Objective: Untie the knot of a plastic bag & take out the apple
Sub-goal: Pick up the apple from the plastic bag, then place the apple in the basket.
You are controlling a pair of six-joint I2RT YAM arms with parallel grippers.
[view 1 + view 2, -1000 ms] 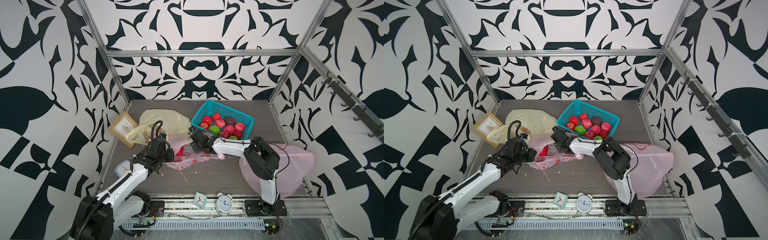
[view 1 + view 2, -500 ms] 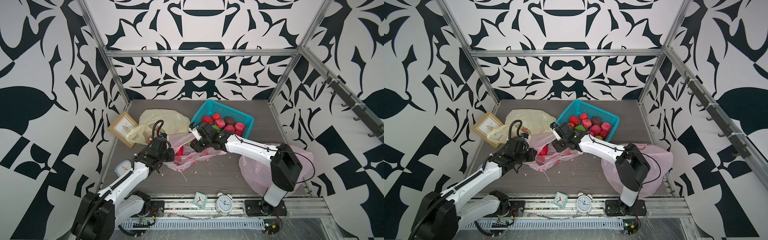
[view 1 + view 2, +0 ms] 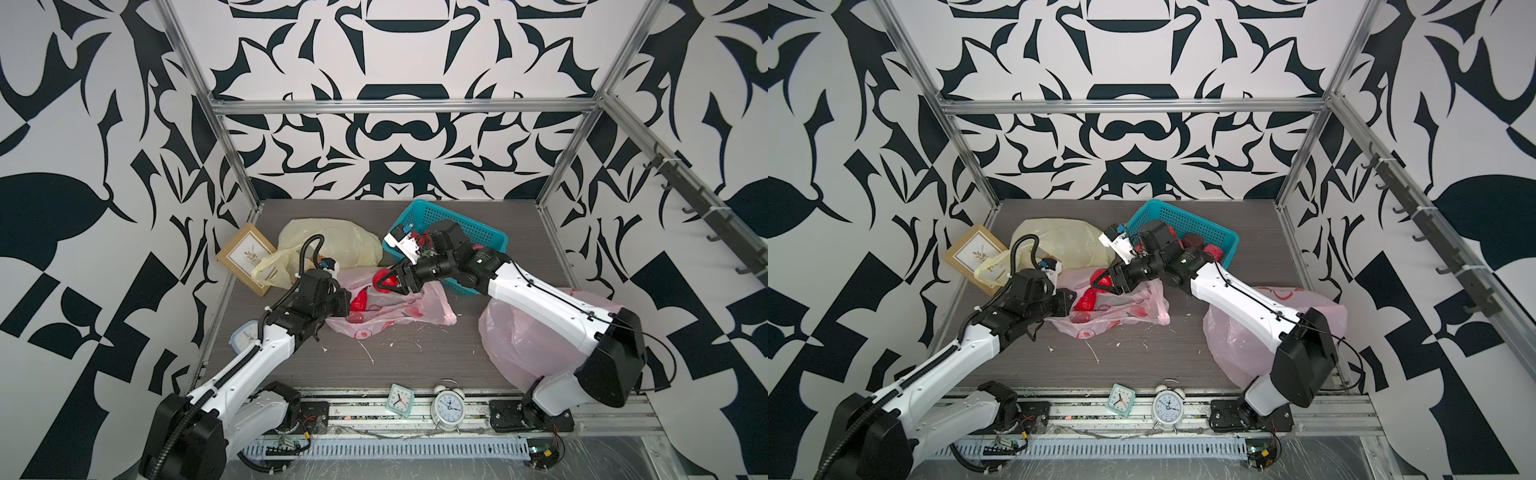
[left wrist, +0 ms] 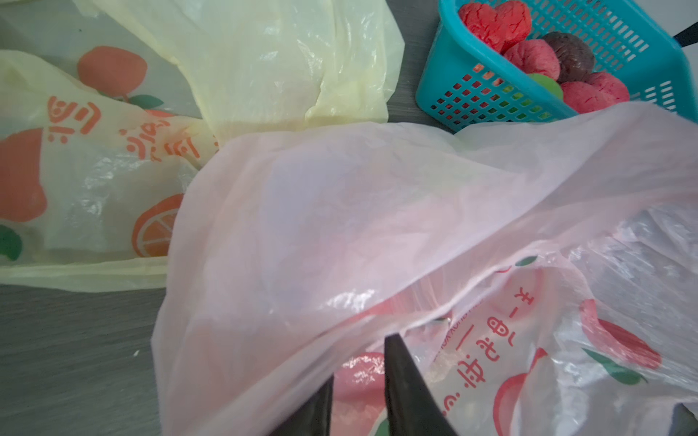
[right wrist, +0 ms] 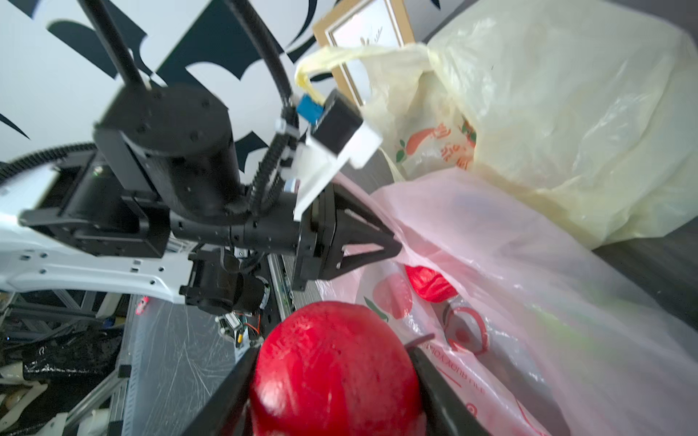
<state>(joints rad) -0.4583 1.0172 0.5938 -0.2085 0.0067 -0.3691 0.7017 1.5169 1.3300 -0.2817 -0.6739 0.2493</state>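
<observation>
Between the fingers (image 5: 226,392) of the right gripper (image 3: 385,283) we see the red apple (image 3: 381,277), clamped on both sides and held outside the pink plastic bag (image 3: 415,309), which lies slumped on the table just below and ahead of that gripper with its mouth loose and open. In the right wrist view the apple fills the whole gap between the two dark fingers. Close behind the right gripper, by its wrist, sits the teal basket (image 3: 1208,232) holding more red and dark fruit. Facing the right gripper from across the bag, the left gripper (image 3: 346,300) sits at the bag's edge. Its fingers (image 4: 408,392) stand a narrow gap apart with pink film draped over one of them, and we cannot tell whether it pinches the film or has let it go. Just ahead of the left gripper's tips a second red object (image 3: 359,300) lies inside the bag. Beyond the left gripper we see a yellow bag (image 3: 332,243), and beside that a picture frame (image 3: 245,262)
</observation>
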